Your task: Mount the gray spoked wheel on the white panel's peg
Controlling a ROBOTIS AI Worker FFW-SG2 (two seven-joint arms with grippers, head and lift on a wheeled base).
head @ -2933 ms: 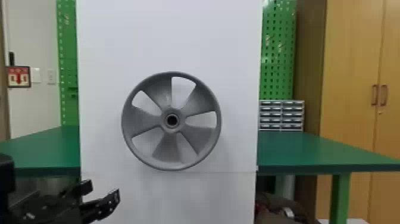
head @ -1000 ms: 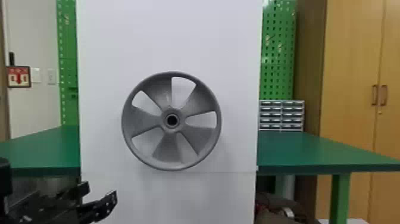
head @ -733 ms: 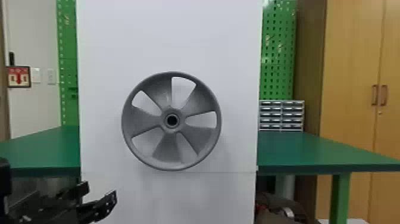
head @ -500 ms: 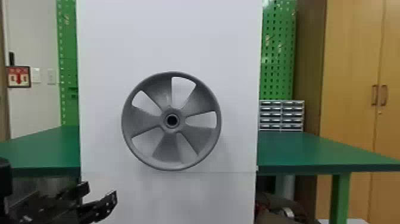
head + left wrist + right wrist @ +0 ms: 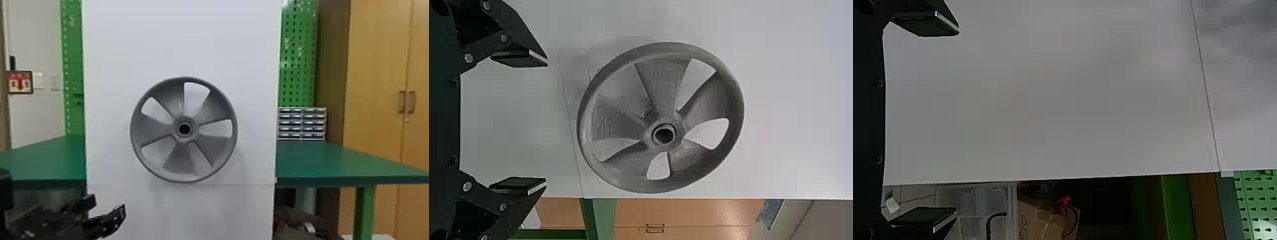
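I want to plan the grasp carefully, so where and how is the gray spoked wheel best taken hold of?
Probably by its rim at the lower left, coming from the front with the left gripper: the rim is narrow, and the opening beside it should admit one of the jaws.

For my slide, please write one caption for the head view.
Gray spoked wheel against the white panel, open left gripper at lower left.

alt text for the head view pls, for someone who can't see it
A gray spoked wheel is mounted upright against a white panel. The robot's left pincer hangs open at lower left, clear of it, and a green table extends behind.
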